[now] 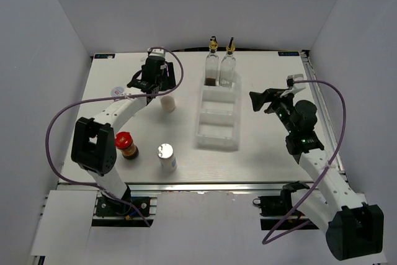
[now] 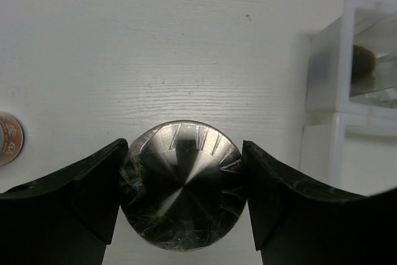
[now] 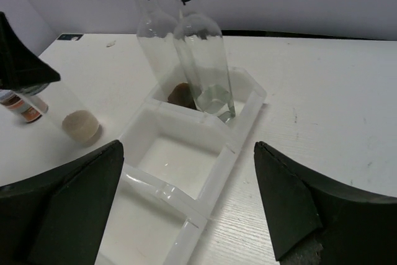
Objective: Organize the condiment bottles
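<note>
Left claw (image 2: 184,148) grips the clear, beige-bottomed jar (image 2: 180,193) by its lid, left of the tray (image 1: 217,130) — a narrow hold, so it may slip or swing against the tray wall. Right claw (image 3: 187,153) hangs open, empty, right of the tray; two near compartments stand vacant, desk (image 1: 273,147) edges distant.
</note>
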`<state>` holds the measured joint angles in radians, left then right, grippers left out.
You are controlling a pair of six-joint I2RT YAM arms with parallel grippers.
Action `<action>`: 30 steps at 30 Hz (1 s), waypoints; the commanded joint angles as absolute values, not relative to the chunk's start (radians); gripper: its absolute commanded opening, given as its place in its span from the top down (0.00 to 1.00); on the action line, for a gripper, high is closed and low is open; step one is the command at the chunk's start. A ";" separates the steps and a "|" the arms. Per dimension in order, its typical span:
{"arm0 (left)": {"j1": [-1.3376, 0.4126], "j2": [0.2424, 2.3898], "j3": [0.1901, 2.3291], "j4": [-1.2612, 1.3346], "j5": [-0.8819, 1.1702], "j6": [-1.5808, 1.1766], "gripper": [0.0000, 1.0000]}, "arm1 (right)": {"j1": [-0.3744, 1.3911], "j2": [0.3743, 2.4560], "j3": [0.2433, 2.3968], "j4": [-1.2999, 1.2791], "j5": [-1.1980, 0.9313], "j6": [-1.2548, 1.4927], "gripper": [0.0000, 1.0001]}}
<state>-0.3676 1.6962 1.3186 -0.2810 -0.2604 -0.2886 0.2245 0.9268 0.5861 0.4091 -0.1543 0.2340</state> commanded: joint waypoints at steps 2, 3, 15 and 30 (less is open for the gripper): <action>-0.454 1.548 1.404 -0.212 -0.222 -0.270 1.00 | 0.221 0.853 0.534 0.408 -0.011 0.259 0.11; -0.501 1.540 1.407 -0.206 -0.236 -0.264 1.00 | 0.221 0.845 0.520 0.410 0.027 0.262 0.11; -0.670 1.580 1.469 -0.109 -0.218 -0.261 1.00 | 0.221 0.822 0.502 0.399 0.060 0.252 0.11; -0.706 1.816 1.588 -0.112 -0.255 -0.255 0.73 | 0.221 0.827 0.492 0.411 0.031 0.212 0.11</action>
<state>-0.6971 1.8347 1.5211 -0.1513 -0.2291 -0.2604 0.2245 0.8333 0.4927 0.3653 0.0452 0.2356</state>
